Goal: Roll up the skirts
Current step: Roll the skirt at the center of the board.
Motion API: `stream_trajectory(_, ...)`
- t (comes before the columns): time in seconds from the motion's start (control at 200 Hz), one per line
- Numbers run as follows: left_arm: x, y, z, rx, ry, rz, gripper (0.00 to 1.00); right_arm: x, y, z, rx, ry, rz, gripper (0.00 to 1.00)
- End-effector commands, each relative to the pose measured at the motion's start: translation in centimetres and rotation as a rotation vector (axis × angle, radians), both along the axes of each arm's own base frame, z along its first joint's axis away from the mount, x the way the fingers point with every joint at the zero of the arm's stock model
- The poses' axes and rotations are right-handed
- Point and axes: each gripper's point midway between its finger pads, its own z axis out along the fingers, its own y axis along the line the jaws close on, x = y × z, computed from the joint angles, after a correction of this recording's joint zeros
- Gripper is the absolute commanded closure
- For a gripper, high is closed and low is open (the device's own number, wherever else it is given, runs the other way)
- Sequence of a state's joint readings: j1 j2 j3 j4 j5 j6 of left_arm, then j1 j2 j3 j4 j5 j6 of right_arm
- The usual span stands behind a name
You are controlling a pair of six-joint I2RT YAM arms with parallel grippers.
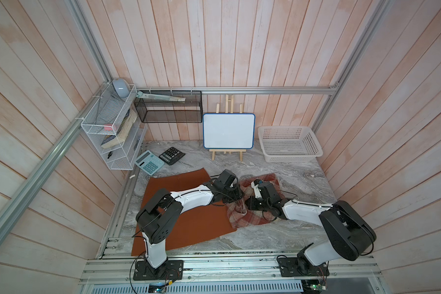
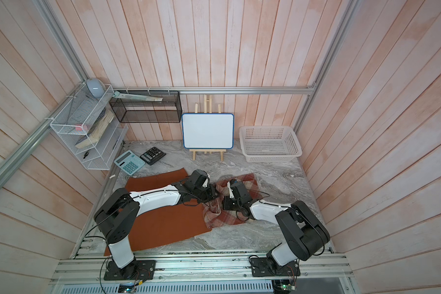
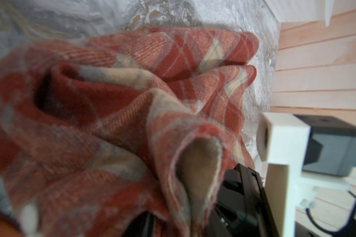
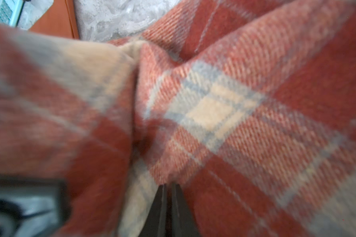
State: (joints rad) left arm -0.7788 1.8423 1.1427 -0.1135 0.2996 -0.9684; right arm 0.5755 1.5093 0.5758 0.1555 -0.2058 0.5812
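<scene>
The plaid skirt (image 1: 251,220) (image 2: 225,216) lies bunched and creased at the table's middle, partly under both wrists. Its near left corner overlaps the rust-orange skirt (image 1: 196,224) (image 2: 163,224), which lies flat under the left arm. My left gripper (image 1: 239,199) (image 3: 185,221) is at the bunch's left side. Its black fingers (image 3: 236,205) stand apart, with a raised plaid fold (image 3: 193,160) between them. My right gripper (image 1: 248,203) (image 4: 169,186) comes in from the right. Its jaws are almost together, with the tips pressed into plaid cloth (image 4: 214,106).
At the back right stands a white lattice basket (image 1: 289,145). A whiteboard on an easel (image 1: 229,131) is at the back middle. A teal calculator (image 1: 149,161) and a black calculator (image 1: 172,155) lie at the back left. A white wire shelf (image 1: 110,132) hangs on the left wall.
</scene>
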Motion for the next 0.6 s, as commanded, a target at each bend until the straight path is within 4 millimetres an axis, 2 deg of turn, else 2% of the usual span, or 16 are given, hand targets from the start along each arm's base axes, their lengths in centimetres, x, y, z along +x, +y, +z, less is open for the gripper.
stream_trajectory(0.0, 1.0, -1.6, 2.1, -0.071, -0.082, -0.007, 0.52, -1.8, -0.5, -1.8, -0.028, 0.084, 0.011, 0.86)
stream_trajectory(0.08, 1.2, -1.6, 3.3, -0.085, -0.127, -0.003, 0.33, -2.0, -0.6, -2.0, -0.027, 0.090, 0.001, 0.85)
stream_trajectory(0.14, 1.4, -1.4, 3.9, -0.081, -0.156, 0.000, 0.32, -2.0, -1.2, -1.7, -0.043, 0.081, -0.020, 0.85)
stream_trajectory(0.22, 1.6, -1.3, 4.4, -0.085, -0.183, -0.001, 0.30, -1.9, -2.3, -0.3, -0.083, 0.046, -0.057, 0.85)
stream_trajectory(0.355, 1.4, -1.6, 4.6, -0.134, -0.188, -0.002, 0.25, -1.6, -4.6, 3.7, -0.146, -0.047, -0.118, 0.83)
stream_trajectory(0.365, 1.4, -1.7, 4.6, -0.137, -0.189, -0.003, 0.22, -1.6, -4.7, 4.1, -0.149, -0.053, -0.121, 0.83)
stream_trajectory(0.38, 1.4, -1.7, 4.7, -0.142, -0.192, -0.005, 0.05, -1.6, -4.9, 4.5, -0.154, -0.063, -0.125, 0.83)
stream_trajectory(0.395, 1.5, -1.8, 4.9, -0.147, -0.195, -0.006, 0.00, -1.6, -5.2, 5.0, -0.158, -0.073, -0.131, 0.83)
stream_trajectory(0.505, 1.7, -2.4, 5.4, -0.163, -0.214, -0.025, 0.00, -1.8, -5.3, 7.9, -0.120, -0.131, -0.136, 0.83)
stream_trajectory(0.59, 1.7, -2.7, 5.4, -0.169, -0.214, -0.039, 0.00, -2.1, -3.7, 9.3, -0.033, -0.141, -0.086, 0.87)
